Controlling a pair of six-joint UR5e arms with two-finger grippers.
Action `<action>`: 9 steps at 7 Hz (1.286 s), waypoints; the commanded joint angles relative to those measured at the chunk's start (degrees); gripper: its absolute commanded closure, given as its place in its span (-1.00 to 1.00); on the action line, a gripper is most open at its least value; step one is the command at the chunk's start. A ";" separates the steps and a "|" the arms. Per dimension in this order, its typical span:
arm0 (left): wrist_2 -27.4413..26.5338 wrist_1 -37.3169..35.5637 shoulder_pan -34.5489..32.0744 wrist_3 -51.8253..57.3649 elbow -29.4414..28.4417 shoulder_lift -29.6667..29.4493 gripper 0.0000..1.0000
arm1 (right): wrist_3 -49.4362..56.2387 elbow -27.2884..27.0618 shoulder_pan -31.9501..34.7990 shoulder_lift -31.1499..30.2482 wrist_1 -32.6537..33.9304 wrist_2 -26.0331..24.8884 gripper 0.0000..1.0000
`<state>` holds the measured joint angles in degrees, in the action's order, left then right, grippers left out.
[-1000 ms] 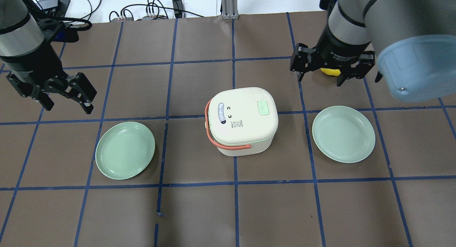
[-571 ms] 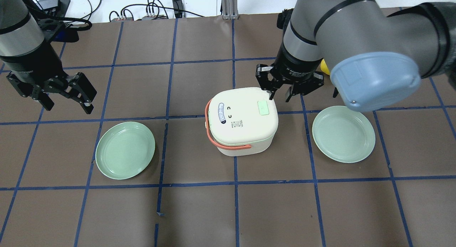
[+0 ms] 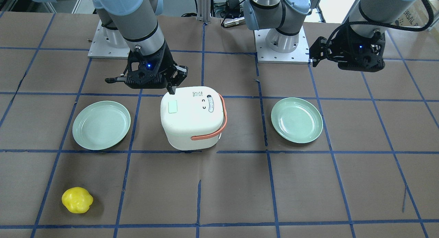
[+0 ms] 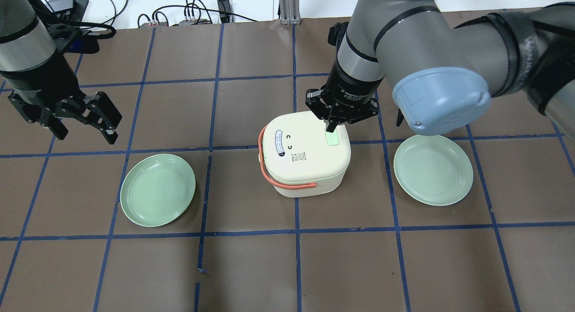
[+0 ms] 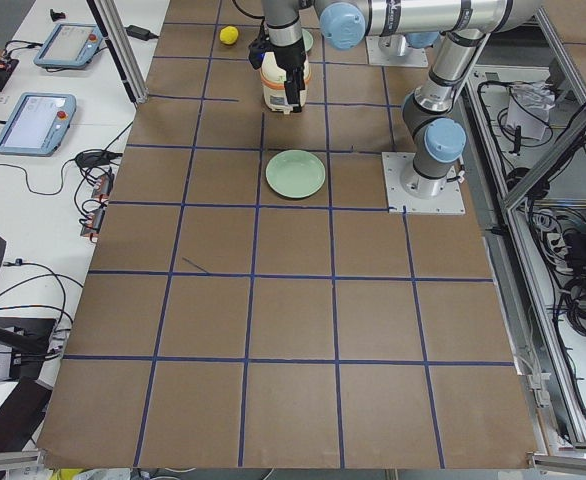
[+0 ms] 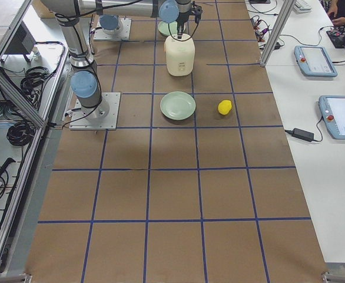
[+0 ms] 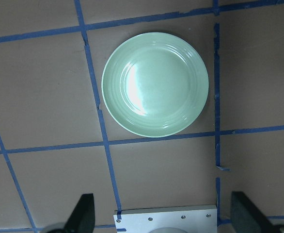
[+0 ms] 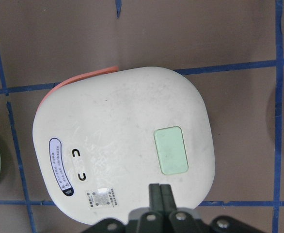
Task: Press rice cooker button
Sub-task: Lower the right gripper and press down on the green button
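Note:
The white rice cooker (image 4: 305,150) with an orange handle stands mid-table. It also shows in the front view (image 3: 192,121) and the right wrist view (image 8: 118,141). Its pale green button (image 4: 333,139) sits on the lid, and shows in the front view (image 3: 172,106) and the right wrist view (image 8: 171,150). My right gripper (image 4: 331,125) is shut and empty, with its tips over the lid beside the button's edge (image 3: 170,90) (image 8: 160,194). I cannot tell whether it touches the lid. My left gripper (image 4: 85,132) is wide open and empty, far to the left (image 3: 343,59).
One green plate (image 4: 157,189) lies left of the cooker, under the left wrist camera (image 7: 155,84). Another green plate (image 4: 433,169) lies to the right. A yellow object (image 3: 77,200) lies beyond the right plate, near the operators' edge.
My right arm swung left from the yellow object to the cooker and its gripper closed. Its tips now hang over the lid by the button. The left arm has not moved.

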<state>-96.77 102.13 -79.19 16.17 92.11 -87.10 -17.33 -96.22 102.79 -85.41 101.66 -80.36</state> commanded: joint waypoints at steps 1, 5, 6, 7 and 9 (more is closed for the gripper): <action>0.00 0.00 0.00 0.00 0.00 0.00 -1.00 | 0.63 -2.37 -0.05 1.03 1.42 -0.85 0.85; 0.00 0.00 0.00 0.00 0.00 0.00 -1.00 | 0.46 -5.91 0.04 1.73 6.53 -0.85 0.84; 0.00 0.00 0.00 0.00 0.00 0.00 -1.00 | 0.46 -6.00 0.04 2.26 6.71 -0.85 0.84; 0.00 0.00 0.00 0.00 0.00 0.00 -1.00 | 0.46 -6.00 -0.05 2.35 6.71 -0.94 0.84; 0.00 0.00 0.00 0.00 0.00 0.00 -1.00 | 0.54 -6.00 -0.05 2.36 6.80 -0.85 0.84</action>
<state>-96.77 102.13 -79.19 16.17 92.11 -87.10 -16.82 -102.21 102.75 -83.11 108.42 -81.23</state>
